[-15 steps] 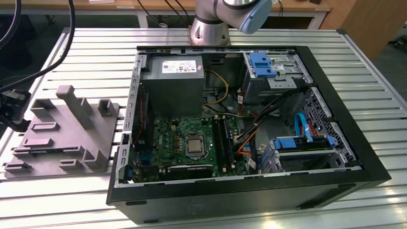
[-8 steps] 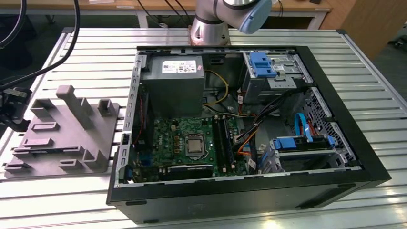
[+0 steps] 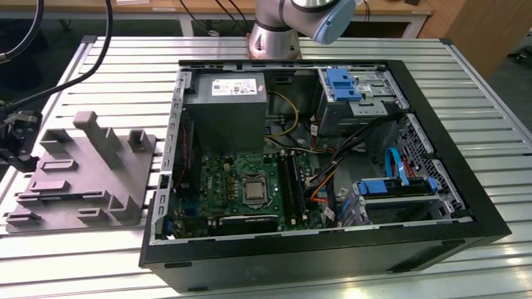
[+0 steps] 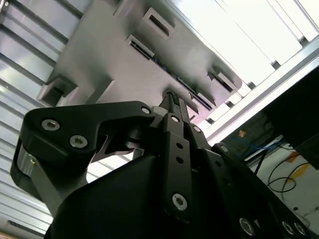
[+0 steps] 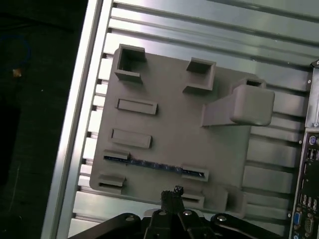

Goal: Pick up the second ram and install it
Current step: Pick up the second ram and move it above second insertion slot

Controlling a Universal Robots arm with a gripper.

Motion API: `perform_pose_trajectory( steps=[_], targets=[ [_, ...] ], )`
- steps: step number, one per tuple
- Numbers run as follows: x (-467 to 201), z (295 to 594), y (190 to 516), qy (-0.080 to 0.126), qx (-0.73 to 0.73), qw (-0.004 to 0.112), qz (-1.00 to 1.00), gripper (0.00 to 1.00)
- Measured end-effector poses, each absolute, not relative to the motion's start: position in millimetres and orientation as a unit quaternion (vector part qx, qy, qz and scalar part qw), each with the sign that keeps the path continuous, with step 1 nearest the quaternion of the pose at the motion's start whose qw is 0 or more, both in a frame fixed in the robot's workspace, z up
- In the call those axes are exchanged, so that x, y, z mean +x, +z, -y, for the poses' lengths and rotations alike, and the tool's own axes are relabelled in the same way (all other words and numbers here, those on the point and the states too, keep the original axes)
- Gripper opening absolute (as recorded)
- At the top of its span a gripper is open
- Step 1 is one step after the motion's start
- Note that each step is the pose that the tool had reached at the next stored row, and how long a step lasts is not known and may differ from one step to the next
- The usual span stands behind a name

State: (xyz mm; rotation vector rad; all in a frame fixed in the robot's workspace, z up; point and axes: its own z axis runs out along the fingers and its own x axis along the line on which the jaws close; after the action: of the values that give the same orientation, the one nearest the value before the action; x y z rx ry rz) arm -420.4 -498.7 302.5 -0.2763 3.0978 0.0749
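**Pincer poised above the ram in its holder**

The pincer (image 5: 172,191) is pressed together and grips nothing. In both wrist views its tip (image 4: 173,99) hangs over the holder (image 5: 169,114), just beside the ram (image 5: 154,166). The ram stands on edge in a long slot near one side of the holder, a thin dark blue line seen from above.

The holder lies flat on the worktop (image 5: 199,30), a ribbed aluminium surface. One side of the holder sits close to the worktop's edge rail (image 5: 82,109), and beyond that rail the floor (image 5: 35,124) is dark. On the opposite side, only a narrow strip of worktop separates the holder from the case (image 5: 309,189).

In the exterior view the holder (image 3: 91,180) is on the view's left and the open case (image 3: 332,252) fills the middle and right. Bare worktop (image 3: 75,261) lies in front of both. Inside the case are the motherboard (image 3: 241,180), a grey power supply (image 3: 224,109) and loose cables (image 3: 332,162).
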Motion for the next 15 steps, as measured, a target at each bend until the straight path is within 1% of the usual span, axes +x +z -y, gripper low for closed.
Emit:
perform_pose_trajectory(
  steps=[15],
  targets=[
    [-420.4,498.8,299.3,0.026,-0.224,0.012,-0.974,0.10]
  ],
)
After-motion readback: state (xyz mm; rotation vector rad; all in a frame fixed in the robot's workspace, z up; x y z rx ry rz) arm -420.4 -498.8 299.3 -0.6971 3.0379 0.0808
